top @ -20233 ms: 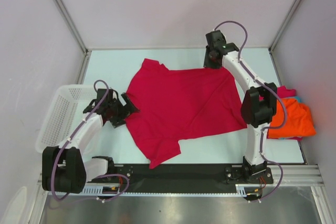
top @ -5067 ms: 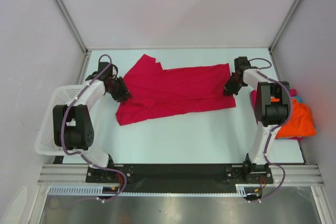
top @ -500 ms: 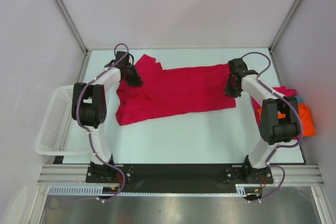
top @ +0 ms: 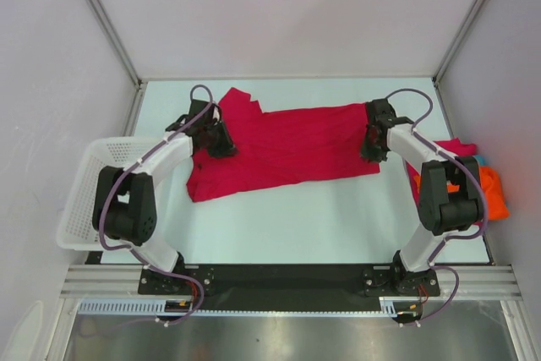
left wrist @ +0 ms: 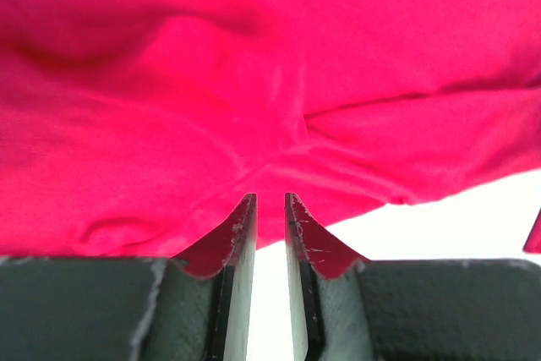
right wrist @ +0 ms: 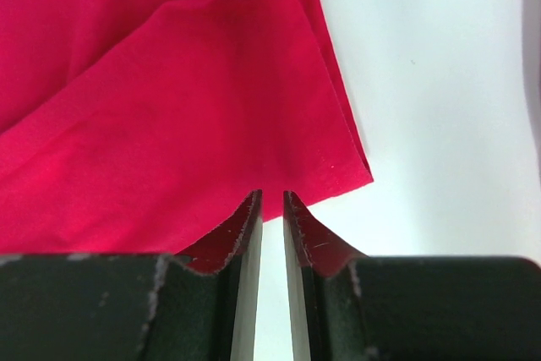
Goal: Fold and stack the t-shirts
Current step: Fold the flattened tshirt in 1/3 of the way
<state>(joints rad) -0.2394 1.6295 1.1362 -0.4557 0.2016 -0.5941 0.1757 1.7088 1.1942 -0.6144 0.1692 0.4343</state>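
Note:
The crimson red t-shirt (top: 287, 145) lies folded lengthwise into a wide band across the far half of the table, with one sleeve (top: 239, 99) sticking out at the far left. My left gripper (top: 221, 143) hovers over the shirt's left end. In the left wrist view its jaws (left wrist: 270, 196) stand a narrow gap apart at a fold of the red cloth (left wrist: 254, 82), and bare table shows between them. My right gripper (top: 370, 148) is at the shirt's right edge. Its jaws (right wrist: 272, 194) are also slightly apart, just short of the hem corner (right wrist: 359, 177), holding nothing.
A stack of folded t-shirts, orange (top: 492, 194) with pink (top: 461, 147) and a sliver of teal, sits at the table's right edge behind the right arm. The white lattice basket (top: 84, 205) stands off the left edge. Bare table (top: 287, 217) lies in front of the shirt.
Over the last half second my left gripper moved a little toward me and rightward over the shirt's left end. The right gripper and the shirt hardly moved.

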